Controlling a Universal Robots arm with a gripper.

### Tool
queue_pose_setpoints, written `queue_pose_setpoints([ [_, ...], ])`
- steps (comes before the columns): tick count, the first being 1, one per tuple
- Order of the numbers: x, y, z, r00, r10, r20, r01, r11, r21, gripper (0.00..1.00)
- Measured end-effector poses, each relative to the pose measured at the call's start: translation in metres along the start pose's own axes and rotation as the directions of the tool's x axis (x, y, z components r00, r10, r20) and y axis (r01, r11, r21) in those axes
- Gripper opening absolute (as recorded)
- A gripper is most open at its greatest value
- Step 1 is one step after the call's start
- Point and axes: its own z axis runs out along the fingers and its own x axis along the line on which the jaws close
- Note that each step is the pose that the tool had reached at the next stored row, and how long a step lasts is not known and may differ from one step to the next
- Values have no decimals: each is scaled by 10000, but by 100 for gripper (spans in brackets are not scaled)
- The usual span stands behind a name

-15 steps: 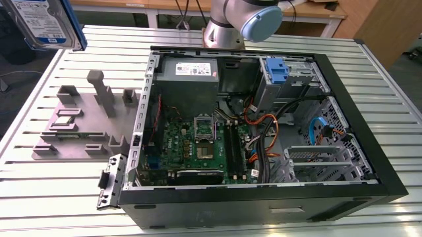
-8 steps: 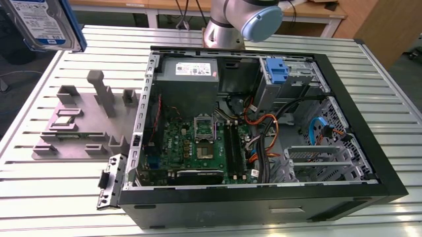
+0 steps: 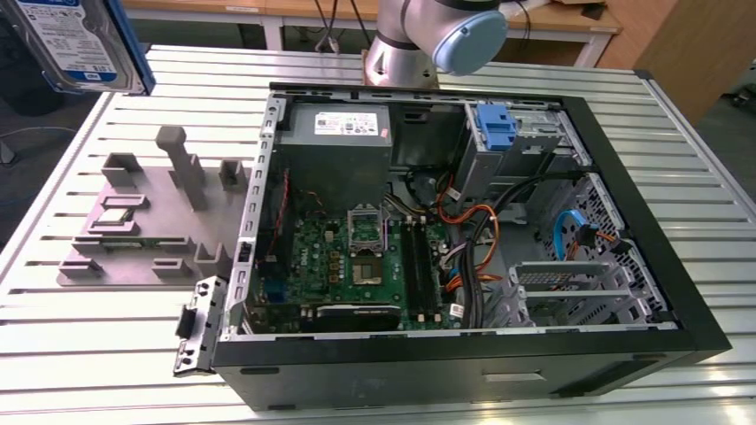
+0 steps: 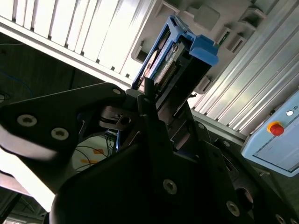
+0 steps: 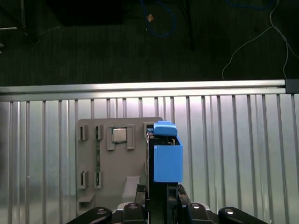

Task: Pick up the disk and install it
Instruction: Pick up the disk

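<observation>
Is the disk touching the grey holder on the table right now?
Apart. The exterior view shows the disk raised at its upper left, with bare table slats between it and the grey holder.

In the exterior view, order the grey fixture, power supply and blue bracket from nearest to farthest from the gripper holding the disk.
The gripper holds the disk at the exterior view's upper left; sides below are that view's.
1. Grey fixture: on the table, left of the case.
2. Power supply: inside the case, by its left wall.
3. Blue bracket: inside the case, further right.
</observation>
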Motion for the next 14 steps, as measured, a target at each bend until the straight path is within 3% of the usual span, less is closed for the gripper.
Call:
queue_pose_setpoints([
  [2,2,-3,1,10000,-2,1,2,10000,1,35],
  [5,-2,-67,-3,10000,4,0,-4,10000,-1,35],
  [14,-17,-372,-17,10000,6,0,-6,10000,-10,35],
])
